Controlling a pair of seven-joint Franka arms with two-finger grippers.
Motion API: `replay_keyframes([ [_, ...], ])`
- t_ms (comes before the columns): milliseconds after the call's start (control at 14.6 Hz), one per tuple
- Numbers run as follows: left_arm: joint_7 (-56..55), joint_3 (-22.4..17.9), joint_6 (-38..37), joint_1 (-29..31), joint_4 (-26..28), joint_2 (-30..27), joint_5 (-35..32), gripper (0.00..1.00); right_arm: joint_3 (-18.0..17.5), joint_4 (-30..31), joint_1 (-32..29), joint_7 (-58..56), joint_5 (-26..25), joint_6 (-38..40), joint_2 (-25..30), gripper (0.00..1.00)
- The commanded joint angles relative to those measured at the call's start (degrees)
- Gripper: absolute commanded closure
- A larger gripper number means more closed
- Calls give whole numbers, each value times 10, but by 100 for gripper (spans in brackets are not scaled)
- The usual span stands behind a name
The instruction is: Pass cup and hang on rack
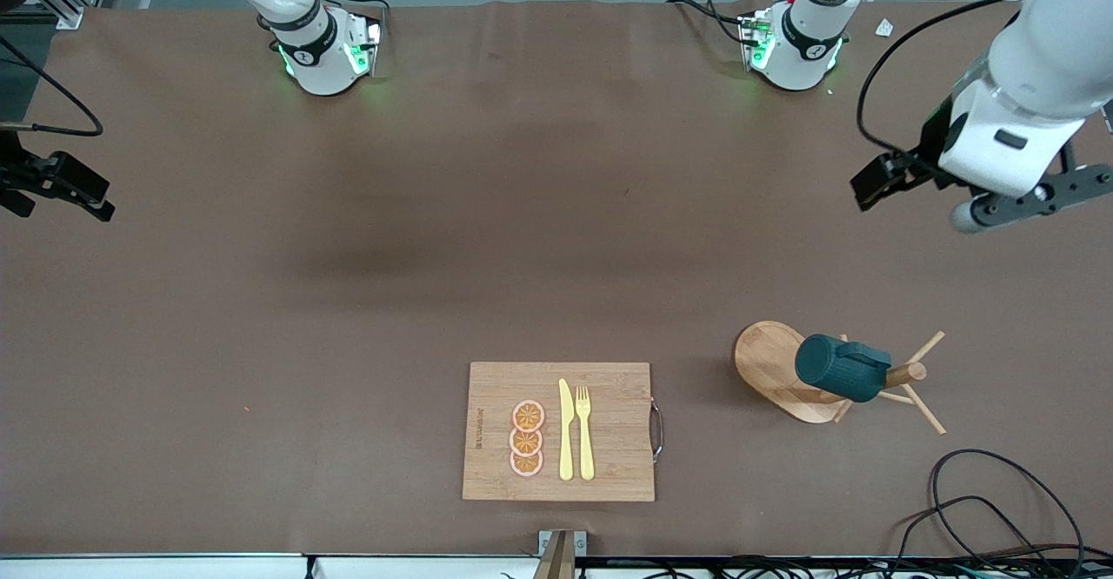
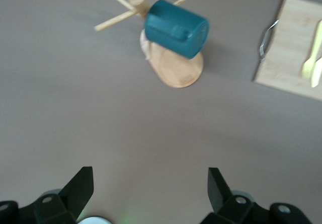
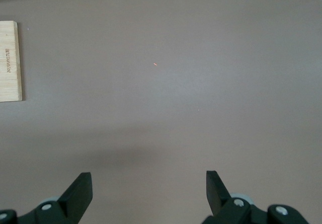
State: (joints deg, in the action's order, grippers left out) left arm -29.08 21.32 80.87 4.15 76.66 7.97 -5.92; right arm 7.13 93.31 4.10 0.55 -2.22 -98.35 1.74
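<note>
since the cup (image 1: 842,368) already hangs on the rack (image 1: 769,369), i'd judge the hanging step finished and only the pull-back left to do. the dark teal mug sits tipped on its side on a peg, up against the post, its small handle toward the post and its closed bottom facing the wooden board (image 1: 559,430); the yellowish inside doesn't show from here. the rack stands at the left arm's end of the worktop (image 1: 348,301), beside the board with its orange slices (image 1: 527,438), yellow knife (image 1: 566,429) and fork (image 1: 584,432).

the left tool (image 1: 1013,205) hangs over bare worktop near that edge, well apart from the rack, fingers spread and holding nothing, as the left wrist view shows (image 2: 150,186). the right tool (image 1: 61,188) waits over its own end, also spread and empty (image 3: 148,189).

to my eye nothing more is called for but parking both arms; the cup looks seated, though how firmly the peg holds it i can't tell
</note>
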Motion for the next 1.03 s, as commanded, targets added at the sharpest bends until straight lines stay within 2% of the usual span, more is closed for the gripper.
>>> replay_keyframes([
  [0, 62, -53, -5, -34, 58, -60, 15, 0, -6, 6, -8, -6, -2, 2, 10, 0],
  [274, 133, -108, -3, -40, 103, -100, 44, 0, -6, 6, -8, -6, -2, 3, 9, 0],
  [548, 190, -116, 31, -33, 194, -169, 56, 0, -6, 6, -8, -6, -1, 2, 9, 0],
  [958, 230, -119, 44, 5, 197, -169, 58, 0, -6, 6, -9, -6, -1, 2, 9, 0],
])
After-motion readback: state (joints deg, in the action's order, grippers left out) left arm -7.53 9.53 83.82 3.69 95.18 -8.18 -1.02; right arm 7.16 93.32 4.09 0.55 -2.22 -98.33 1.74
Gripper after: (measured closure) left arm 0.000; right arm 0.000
